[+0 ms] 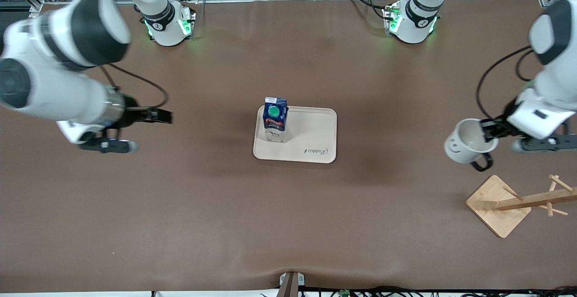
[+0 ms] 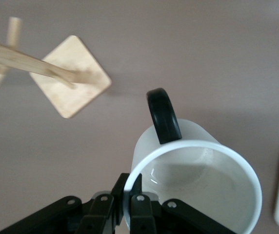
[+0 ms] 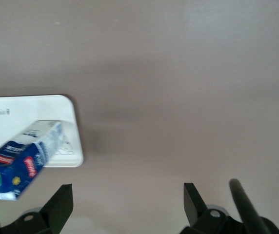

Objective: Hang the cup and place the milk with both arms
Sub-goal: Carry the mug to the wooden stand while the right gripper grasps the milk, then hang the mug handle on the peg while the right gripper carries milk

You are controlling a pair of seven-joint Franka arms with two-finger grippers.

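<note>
The white cup (image 1: 466, 146) hangs tilted in the air over the table near the left arm's end, its black handle (image 1: 481, 164) pointing toward the front camera. My left gripper (image 1: 489, 131) is shut on the cup's rim. In the left wrist view the fingers (image 2: 138, 191) pinch the rim of the cup (image 2: 198, 185), one inside and one outside. The milk (image 1: 275, 119) stands upright on a beige tray (image 1: 311, 139) at the table's middle. My right gripper (image 1: 153, 116) is open and empty, over bare table toward the right arm's end. The right wrist view shows the milk (image 3: 22, 161) on the tray (image 3: 42, 109), apart from my right gripper (image 3: 128, 197).
A wooden cup rack (image 1: 518, 202) with a square base and several pegs stands nearer the front camera than the cup, at the left arm's end. It also shows in the left wrist view (image 2: 73, 75). Brown table surface (image 1: 180, 207) surrounds the tray.
</note>
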